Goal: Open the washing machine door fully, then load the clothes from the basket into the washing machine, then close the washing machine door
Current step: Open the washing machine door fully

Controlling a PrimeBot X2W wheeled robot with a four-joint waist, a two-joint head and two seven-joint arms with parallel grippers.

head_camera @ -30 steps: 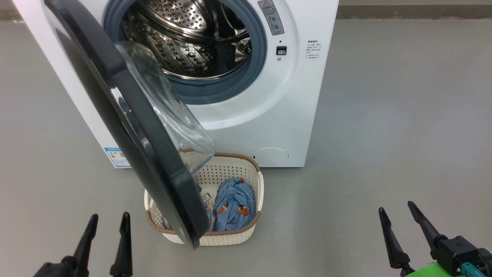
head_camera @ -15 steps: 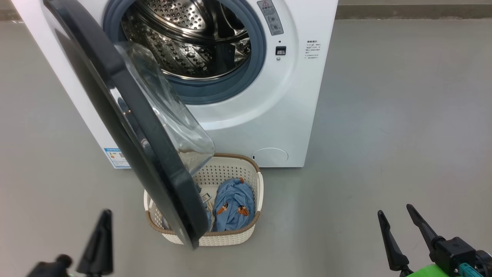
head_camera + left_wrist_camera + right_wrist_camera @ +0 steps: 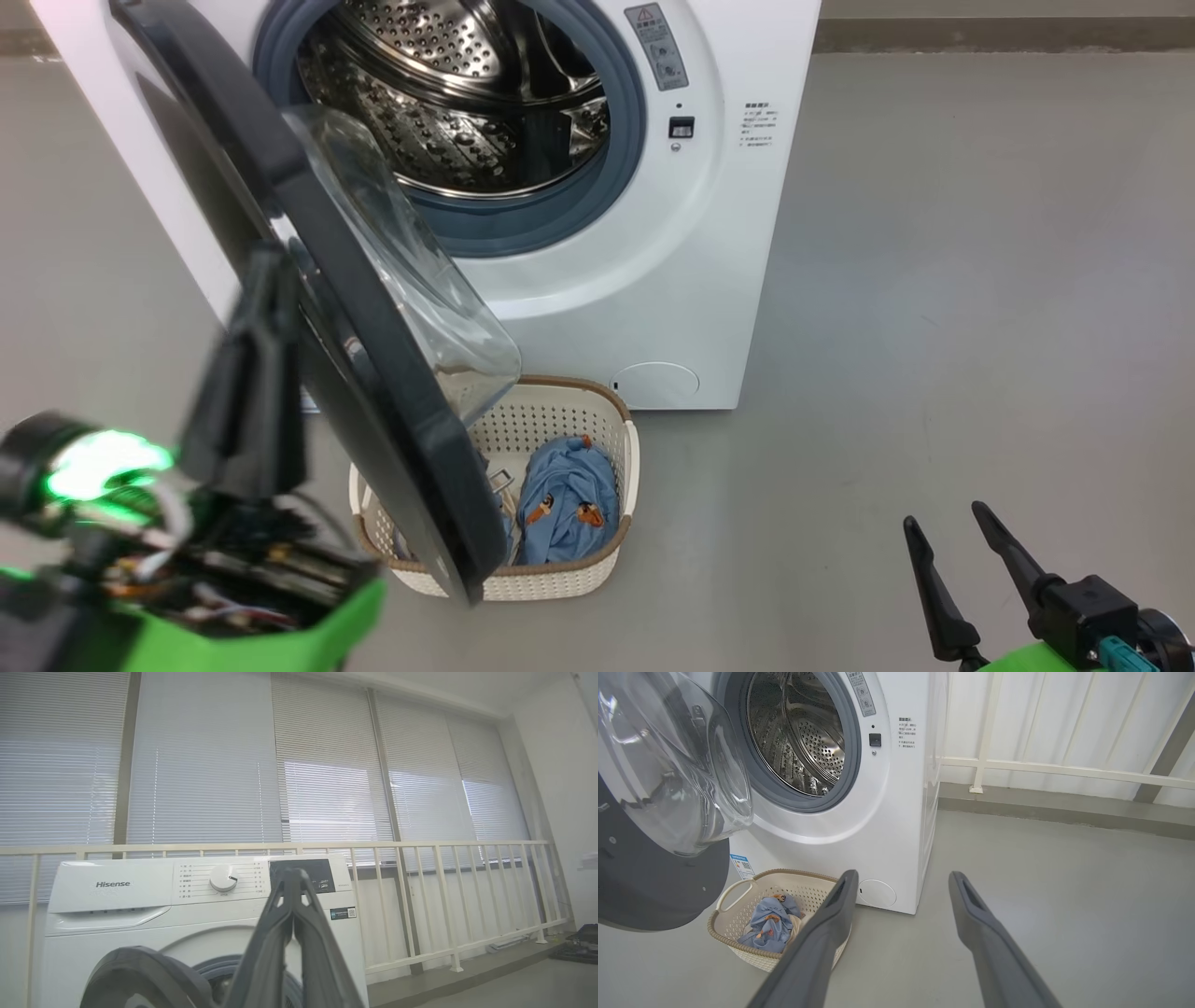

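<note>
l gripper (image 3: 269, 271) pinched closed, empty, near door (image 3: 392, 420); r gripper (image 3: 945, 523) spread wide, empty.

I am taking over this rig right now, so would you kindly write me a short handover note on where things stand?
Left gripper: shut, holding nothing, raised beside the outer face of the washing machine door; contact unclear.
Right gripper: open, empty, low on the right.
The door stands partly open, hanging over the basket, which sits on the floor before the washing machine. The clothes lie in the basket; the drum is empty.
Done: door partly opened. Left: open it fully, load the clothes, close the door.
</note>
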